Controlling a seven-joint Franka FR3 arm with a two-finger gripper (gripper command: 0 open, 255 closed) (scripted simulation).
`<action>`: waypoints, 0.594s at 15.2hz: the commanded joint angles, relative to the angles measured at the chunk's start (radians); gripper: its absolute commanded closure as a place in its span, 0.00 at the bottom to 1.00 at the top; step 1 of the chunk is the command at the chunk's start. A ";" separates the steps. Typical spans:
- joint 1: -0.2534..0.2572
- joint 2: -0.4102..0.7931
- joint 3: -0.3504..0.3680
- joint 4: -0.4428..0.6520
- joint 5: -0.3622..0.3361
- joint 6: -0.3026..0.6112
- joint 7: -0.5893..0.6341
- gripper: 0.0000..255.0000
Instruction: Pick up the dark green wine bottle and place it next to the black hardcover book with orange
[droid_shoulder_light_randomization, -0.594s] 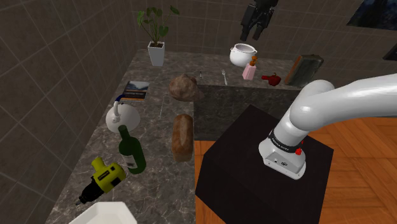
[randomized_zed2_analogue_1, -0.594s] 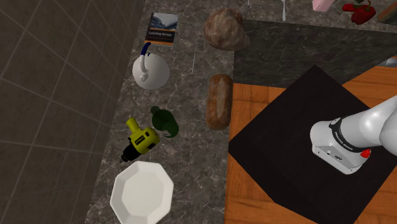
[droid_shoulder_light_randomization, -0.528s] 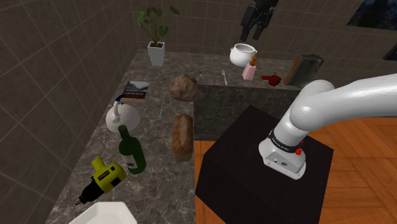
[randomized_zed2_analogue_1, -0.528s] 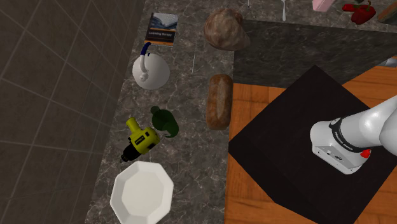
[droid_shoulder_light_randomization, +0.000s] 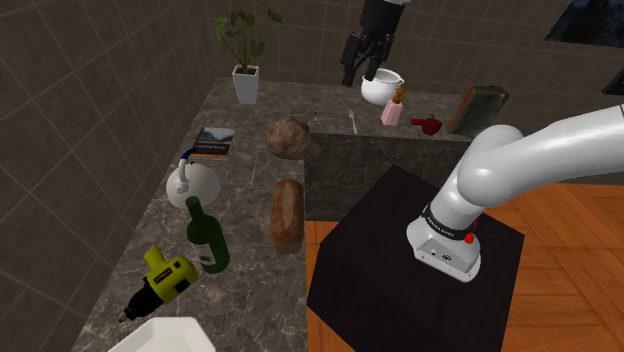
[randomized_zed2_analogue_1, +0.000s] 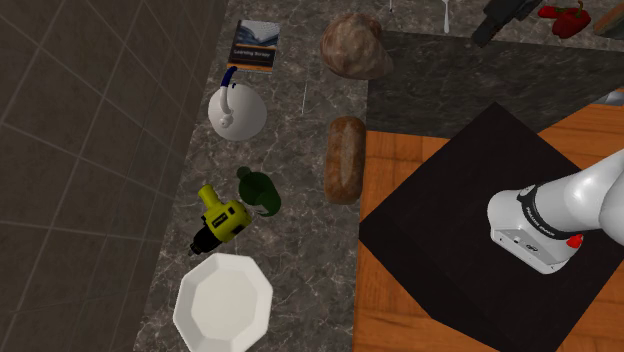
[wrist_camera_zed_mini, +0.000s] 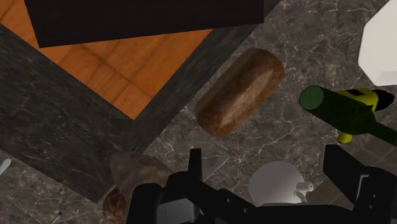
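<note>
The green bottle (droid_shoulder_light_randomization: 207, 238) was seen upright on the bench (droid_shoulder_light_randomization: 245, 205), just beside a yellow drill (droid_shoulder_light_randomization: 165, 276), well apart from the book (droid_shoulder_light_randomization: 213, 142). The end effector (droid_shoulder_light_randomization: 358, 68), spread wide and empty, had been swung toward it; the approach was judged begun.

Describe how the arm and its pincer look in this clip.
The arm is glossy white, built of rounded, tube-like links, with a dark band at the joint above its base. The base link carries a small red button and a line of small dark lettering. The pincer is all black and blocky, with two flat fingers.
</note>
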 joint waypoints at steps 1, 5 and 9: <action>0.014 0.037 0.043 -0.005 0.015 0.052 0.028 0.00; 0.036 0.125 0.126 -0.001 0.033 0.150 0.081 0.00; 0.051 0.229 0.209 0.023 0.034 0.245 0.140 0.00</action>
